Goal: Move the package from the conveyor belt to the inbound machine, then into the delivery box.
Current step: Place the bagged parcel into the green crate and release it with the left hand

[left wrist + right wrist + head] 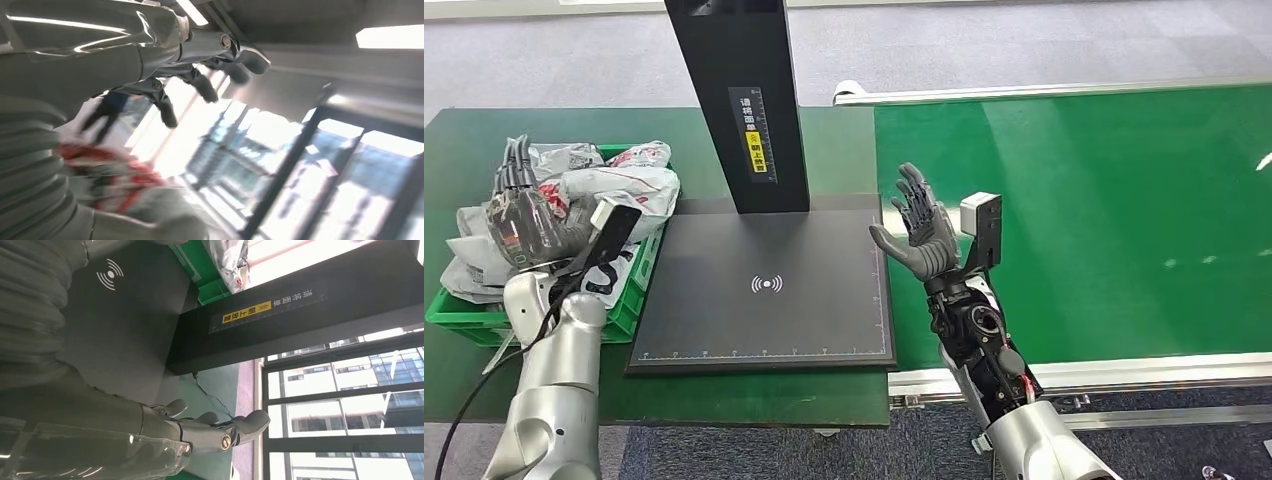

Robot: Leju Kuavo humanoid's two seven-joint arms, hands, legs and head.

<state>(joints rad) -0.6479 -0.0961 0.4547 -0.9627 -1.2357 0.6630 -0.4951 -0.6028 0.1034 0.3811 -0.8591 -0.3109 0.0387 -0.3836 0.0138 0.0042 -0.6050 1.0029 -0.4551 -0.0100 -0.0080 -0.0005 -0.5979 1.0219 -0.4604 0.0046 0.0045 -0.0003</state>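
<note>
- Head view: left hand (524, 215) over green delivery box (449, 310) at table's left edge, fingers up, grasping nothing; package (624, 180) lies in box w/ other bags, so drop looks done.
- Right hand (921, 232) released, fingers spread, at conveyor belt (1104, 220) edge beside inbound machine (764, 290), prob. ready for next pkg.

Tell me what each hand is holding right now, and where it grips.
Neither plainly holds anything: the left hand hovers over packages in the green crate; the right hand is open.
</note>
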